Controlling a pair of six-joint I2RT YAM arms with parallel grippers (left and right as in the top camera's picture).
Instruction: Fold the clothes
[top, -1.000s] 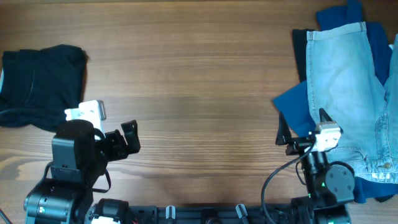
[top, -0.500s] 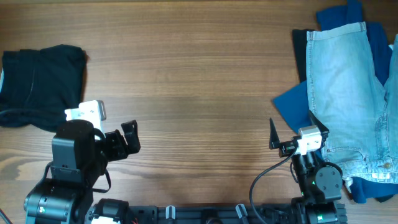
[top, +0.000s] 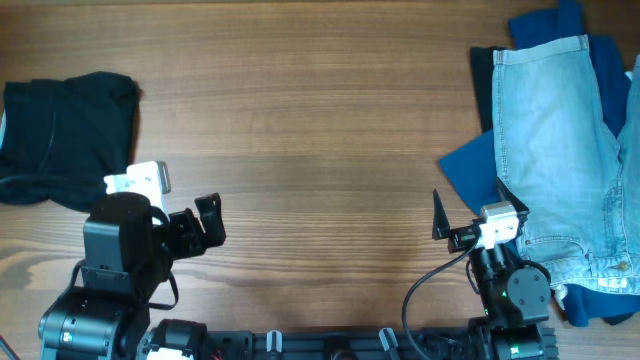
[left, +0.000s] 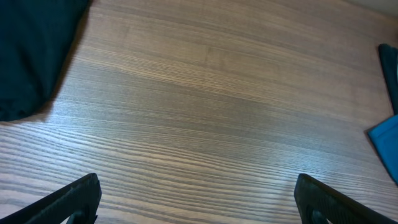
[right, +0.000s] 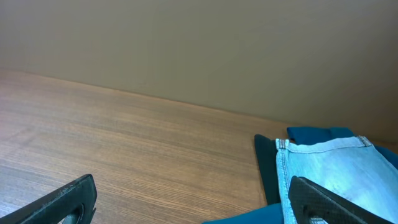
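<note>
A pile of clothes lies at the table's right edge: light blue jeans (top: 550, 140) on top of a dark blue garment (top: 470, 165); both show in the right wrist view, jeans (right: 336, 168) and blue cloth (right: 311, 132). A folded black garment (top: 65, 135) lies at the far left, its edge in the left wrist view (left: 31, 50). My left gripper (top: 208, 222) is open and empty over bare wood near the front left. My right gripper (top: 468, 215) is open and empty, just left of the jeans pile near the front edge.
The wooden table (top: 310, 130) spans the middle between the black garment and the pile. A plain wall (right: 199, 43) stands behind the table's far edge. Arm bases and cables sit along the front edge (top: 330, 345).
My right arm came down a little and shifted slightly left between one second and half a second ago. Since then nothing has moved. The left arm is still.
</note>
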